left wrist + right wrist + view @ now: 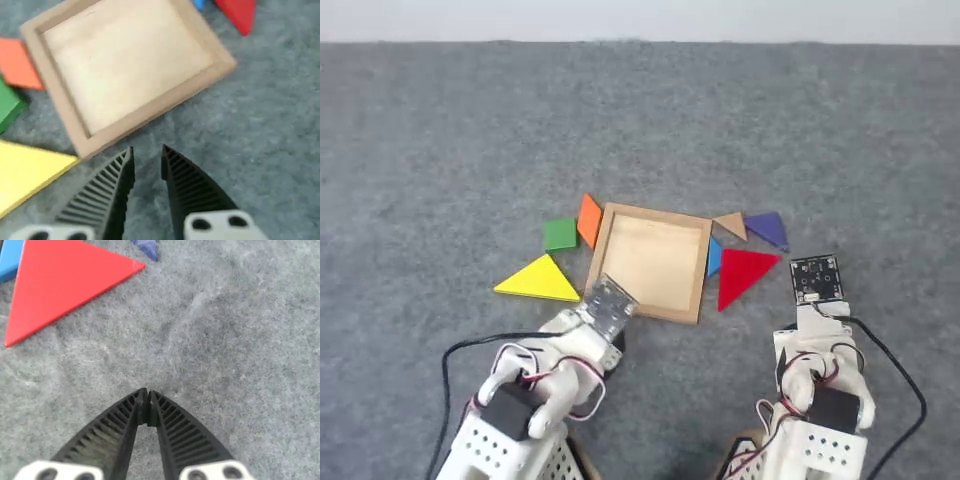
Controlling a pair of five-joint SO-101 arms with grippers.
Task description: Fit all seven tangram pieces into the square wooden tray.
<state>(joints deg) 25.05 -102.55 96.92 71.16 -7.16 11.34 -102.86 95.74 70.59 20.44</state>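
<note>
Red triangle (pixel 744 273) beside wooden tray (pixel 655 213), near right claw (pixel 148 392)

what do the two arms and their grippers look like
The left arm and right arm are white plastic with black motors and loose red, white and black cables. The left gripper and right gripper have black tapered fingers with ribbed inner faces on white mounts. A black circuit board sits on the right wrist.

Robotics workbench, grey felt surface (pixel 440 130)
</note>
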